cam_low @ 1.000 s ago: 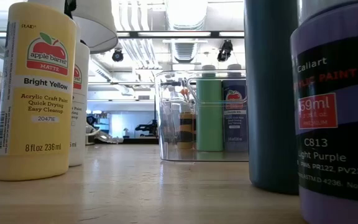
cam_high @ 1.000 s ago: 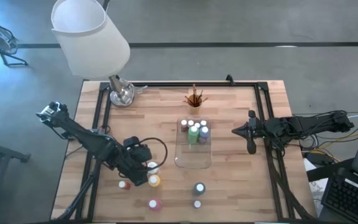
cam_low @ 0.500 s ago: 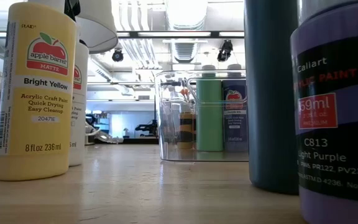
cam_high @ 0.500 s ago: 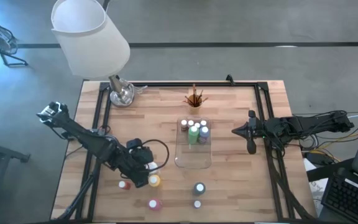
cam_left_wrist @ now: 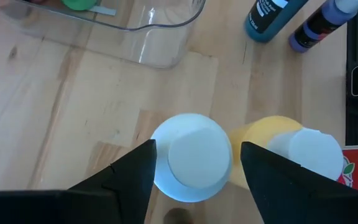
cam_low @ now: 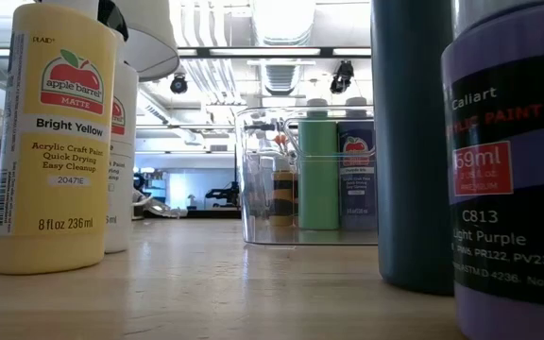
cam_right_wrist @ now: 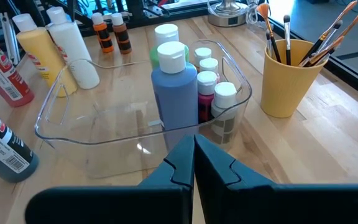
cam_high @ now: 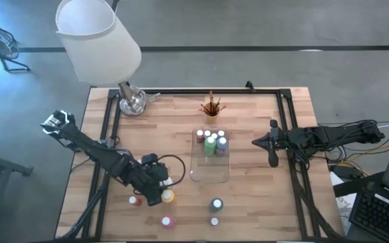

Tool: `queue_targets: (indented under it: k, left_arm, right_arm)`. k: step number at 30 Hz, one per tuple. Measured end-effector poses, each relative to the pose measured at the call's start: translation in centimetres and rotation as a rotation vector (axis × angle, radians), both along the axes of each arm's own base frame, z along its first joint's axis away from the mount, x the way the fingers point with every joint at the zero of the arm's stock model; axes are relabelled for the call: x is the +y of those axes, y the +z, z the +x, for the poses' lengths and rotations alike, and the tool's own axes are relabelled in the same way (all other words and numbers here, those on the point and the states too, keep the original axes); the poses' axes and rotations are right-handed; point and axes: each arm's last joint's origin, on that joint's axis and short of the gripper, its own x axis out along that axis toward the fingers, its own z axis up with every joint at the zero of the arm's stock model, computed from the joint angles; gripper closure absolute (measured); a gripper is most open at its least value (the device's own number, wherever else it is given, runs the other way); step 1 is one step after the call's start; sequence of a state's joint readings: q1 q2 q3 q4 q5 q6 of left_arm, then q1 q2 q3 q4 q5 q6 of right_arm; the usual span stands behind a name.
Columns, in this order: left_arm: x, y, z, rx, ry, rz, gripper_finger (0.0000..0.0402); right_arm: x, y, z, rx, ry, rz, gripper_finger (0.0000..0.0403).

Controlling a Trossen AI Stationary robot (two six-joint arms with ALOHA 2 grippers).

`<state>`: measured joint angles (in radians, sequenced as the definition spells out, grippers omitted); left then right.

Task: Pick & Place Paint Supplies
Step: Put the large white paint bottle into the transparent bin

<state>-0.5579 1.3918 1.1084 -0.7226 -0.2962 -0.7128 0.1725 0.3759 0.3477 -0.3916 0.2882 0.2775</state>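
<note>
- The left pincer (cam_left_wrist: 194,163) was held spread on either side of the white bottle (cam_left_wrist: 191,155), its fingers (cam_left_wrist: 126,180) apparently not yet clamped; a grasp from above was judged to be in preparation.
- The white bottle stood at the near left of the worktop (cam_high: 248,121), just beside the yellow bottle (cam_left_wrist: 278,149), which crowded one finger.
- The clear tray (cam_high: 210,165), set mid-worktop, already held several bottles at its far end.
- The right pincer (cam_high: 271,143) was kept clenched and empty, right of the tray.
- The cup of brushes (cam_high: 212,108) stood beyond the tray.
</note>
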Motion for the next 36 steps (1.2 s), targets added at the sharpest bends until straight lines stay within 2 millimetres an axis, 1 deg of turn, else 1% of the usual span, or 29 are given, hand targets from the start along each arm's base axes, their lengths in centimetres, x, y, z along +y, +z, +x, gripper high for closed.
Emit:
queue_targets:
  k: [4,12,21,25,32,36]
  left_arm:
    - [0.0,0.0,0.0,0.0,-0.015,0.013,0.0191]
    - [0.1,0.0,0.0,-0.005,-0.041,0.044,0.0277]
    - [0.2,0.0,0.0,-0.014,-0.047,0.08,0.028]
    - [0.4,0.3,0.1,-0.009,-0.045,0.086,0.0279]
    - [0.5,2.0,0.5,-0.05,-0.076,0.1,0.0278]
    - [0.7,3.8,0.8,-0.076,-0.098,0.115,0.0278]
  right_arm:
    - [0.0,0.0,0.0,0.0,0.0,0.0,0.0394]
    - [0.0,0.0,0.0,0.0,0.0,0.0,0.0394]
    - [0.0,0.0,0.0,0.0,0.0,0.0,0.0394]
    - [0.0,0.0,0.0,0.0,0.0,0.0,0.0394]
    - [0.0,0.0,0.0,0.0,0.0,0.0,0.0394]
    - [0.0,0.0,0.0,0.0,0.0,0.0,0.0394]
